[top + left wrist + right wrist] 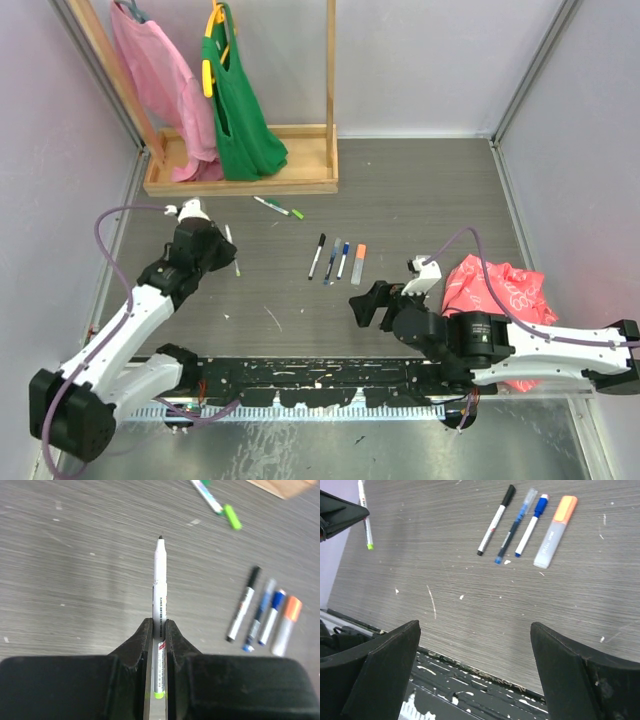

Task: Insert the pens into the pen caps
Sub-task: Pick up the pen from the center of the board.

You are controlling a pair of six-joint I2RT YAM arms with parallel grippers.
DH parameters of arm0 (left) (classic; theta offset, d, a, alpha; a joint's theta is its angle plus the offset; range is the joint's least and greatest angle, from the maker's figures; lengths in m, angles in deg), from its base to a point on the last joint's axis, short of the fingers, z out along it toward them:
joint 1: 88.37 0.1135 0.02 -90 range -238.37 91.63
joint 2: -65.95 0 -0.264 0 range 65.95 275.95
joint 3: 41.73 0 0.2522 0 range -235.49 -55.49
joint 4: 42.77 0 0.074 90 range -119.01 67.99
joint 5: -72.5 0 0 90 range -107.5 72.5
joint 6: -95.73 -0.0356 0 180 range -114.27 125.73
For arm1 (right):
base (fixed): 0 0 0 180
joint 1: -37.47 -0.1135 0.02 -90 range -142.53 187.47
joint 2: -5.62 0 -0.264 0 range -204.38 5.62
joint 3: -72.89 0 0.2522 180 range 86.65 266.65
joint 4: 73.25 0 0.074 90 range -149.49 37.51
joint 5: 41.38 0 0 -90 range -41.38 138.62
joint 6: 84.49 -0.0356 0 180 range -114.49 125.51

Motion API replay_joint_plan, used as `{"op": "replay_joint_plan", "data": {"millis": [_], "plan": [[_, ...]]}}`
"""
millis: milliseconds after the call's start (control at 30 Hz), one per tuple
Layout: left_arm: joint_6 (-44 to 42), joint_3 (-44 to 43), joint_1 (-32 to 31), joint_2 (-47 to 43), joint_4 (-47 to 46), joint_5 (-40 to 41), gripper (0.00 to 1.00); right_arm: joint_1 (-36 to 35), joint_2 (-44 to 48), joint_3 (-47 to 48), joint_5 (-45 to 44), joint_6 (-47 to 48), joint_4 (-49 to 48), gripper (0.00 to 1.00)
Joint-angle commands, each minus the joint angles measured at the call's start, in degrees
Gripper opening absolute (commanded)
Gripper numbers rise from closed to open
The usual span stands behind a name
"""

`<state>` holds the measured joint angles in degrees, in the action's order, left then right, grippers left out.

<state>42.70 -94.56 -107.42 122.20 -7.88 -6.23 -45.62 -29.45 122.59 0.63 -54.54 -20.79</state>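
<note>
Gripping a white pen (pixel 160 590) by its barrel, the left tool (pixel 159 630) is clenched at overhead frame left, the pen tip bare. The right tool (pixel 475 630) stands released, empty. Four pens (pixel 338 260) at centre appear capped. A light green cap (pixel 232 516) lies unfitted on the worktop (pixel 430 200), upper centre.

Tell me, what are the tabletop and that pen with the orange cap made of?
Tabletop: probably laminate printed as grey wood, matte; fine parallel grain lines, white scuffs. Orange-capped pen: plastic, it seems; frosted see-through barrel, opaque orange cap with a soft sheen.
</note>
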Motion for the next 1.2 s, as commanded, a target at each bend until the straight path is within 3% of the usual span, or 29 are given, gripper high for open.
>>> {"op": "replay_joint_plan", "data": {"millis": [0,233,567,867,1167], "plan": [[-1.57,-1.72,-4.81,-6.26,1.94,-2.93,0.03,1.18,-3.21,5.04,1.13,4.11,-6.81,0.96],[0.06,-3.73,-10.98,-11.53,2.96,-4.70,0.03,7.93,-8.70,8.18,10.49,10.88,-12.15,0.95],[1.79,-6.32,-30.05,-9.86,-0.84,6.17,0.01,23.25,-13.98,7.89,32.66,14.81,-25.60,0.93],[3.55,-6.29,-44.84,-6.23,-6.43,13.74,0.01,27.58,-13.30,3.39,37.17,3.79,-34.54,0.80],[3.81,-8.10,-50.77,0.21,-11.35,15.15,0.01,27.58,-14.15,0.83,40.18,0.00,-39.63,0.67]]}}
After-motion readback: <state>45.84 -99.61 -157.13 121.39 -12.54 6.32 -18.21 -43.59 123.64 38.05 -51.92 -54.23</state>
